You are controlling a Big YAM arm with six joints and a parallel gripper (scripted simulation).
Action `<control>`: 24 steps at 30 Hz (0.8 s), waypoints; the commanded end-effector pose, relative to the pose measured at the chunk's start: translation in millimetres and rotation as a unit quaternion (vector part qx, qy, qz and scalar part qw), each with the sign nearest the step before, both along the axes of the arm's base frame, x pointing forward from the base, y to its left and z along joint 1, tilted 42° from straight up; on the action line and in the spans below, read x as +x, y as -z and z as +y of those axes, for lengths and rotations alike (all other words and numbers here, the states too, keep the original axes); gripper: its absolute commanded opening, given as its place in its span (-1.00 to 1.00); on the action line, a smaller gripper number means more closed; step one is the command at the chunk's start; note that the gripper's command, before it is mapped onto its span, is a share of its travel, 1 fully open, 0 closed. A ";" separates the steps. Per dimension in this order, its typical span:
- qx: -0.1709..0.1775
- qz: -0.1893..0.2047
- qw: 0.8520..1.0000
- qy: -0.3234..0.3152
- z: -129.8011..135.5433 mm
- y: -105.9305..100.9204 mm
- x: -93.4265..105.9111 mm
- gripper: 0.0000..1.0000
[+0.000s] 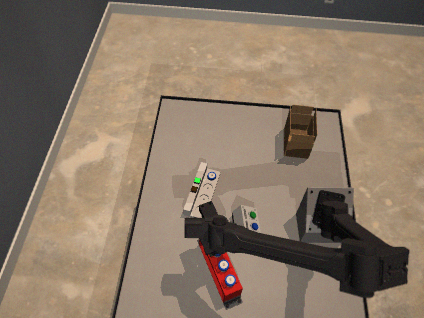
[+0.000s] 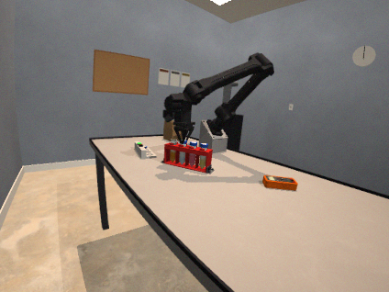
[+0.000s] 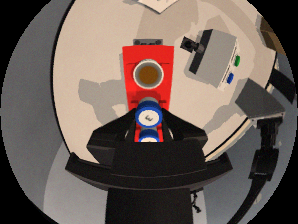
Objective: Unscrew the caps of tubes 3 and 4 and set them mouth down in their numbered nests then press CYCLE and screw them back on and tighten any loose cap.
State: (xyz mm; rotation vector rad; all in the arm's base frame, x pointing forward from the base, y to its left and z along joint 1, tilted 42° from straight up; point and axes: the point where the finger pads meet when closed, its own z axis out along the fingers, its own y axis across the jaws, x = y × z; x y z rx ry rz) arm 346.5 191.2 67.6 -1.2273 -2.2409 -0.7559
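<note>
My gripper (image 1: 216, 250) (image 2: 183, 141) (image 3: 148, 111) points down, shut on the cap of tube 3 (image 3: 149, 114), at the mouth of tube 3 in the red decapping station (image 1: 238, 289) (image 2: 208, 155) (image 3: 130, 55). How far the cap is screwed down is hidden. Tube 4 (image 3: 148, 75) stands open. The cap of tube 2 (image 1: 223, 265) (image 2: 194, 144) and the cap of tube 1 (image 1: 230, 280) (image 2: 204, 146) are on. The cap of tube 4 (image 1: 212, 175) lies in nest 4 of the cap tray (image 1: 214, 189). The green lamp (image 1: 197, 180) is lit; the amber lamp (image 1: 194, 189) is dark.
The key housing (image 1: 241, 214) (image 3: 217, 50) with the green READY key (image 1: 253, 215) (image 3: 237, 60) and blue CYCLE key (image 1: 255, 226) (image 3: 230, 78) stands between station and arm base. An open brown box (image 1: 299, 145) stands farther back. An orange device (image 2: 280, 185) lies apart.
</note>
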 end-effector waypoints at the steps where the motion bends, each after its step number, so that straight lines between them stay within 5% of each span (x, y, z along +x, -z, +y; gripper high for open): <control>1: -0.012 0.047 0.995 0.089 10.3 -16.7 21.5 -1.00; 7: -0.028 0.142 0.970 0.194 10.4 -16.7 21.5 -1.00; 18: -0.028 0.143 0.969 0.197 8.4 -15.9 22.4 -1.00; 19: -0.028 0.144 0.969 0.197 8.0 -15.7 22.6 -0.02; 24: -0.032 0.157 0.967 0.198 2.2 -8.3 13.7 -0.02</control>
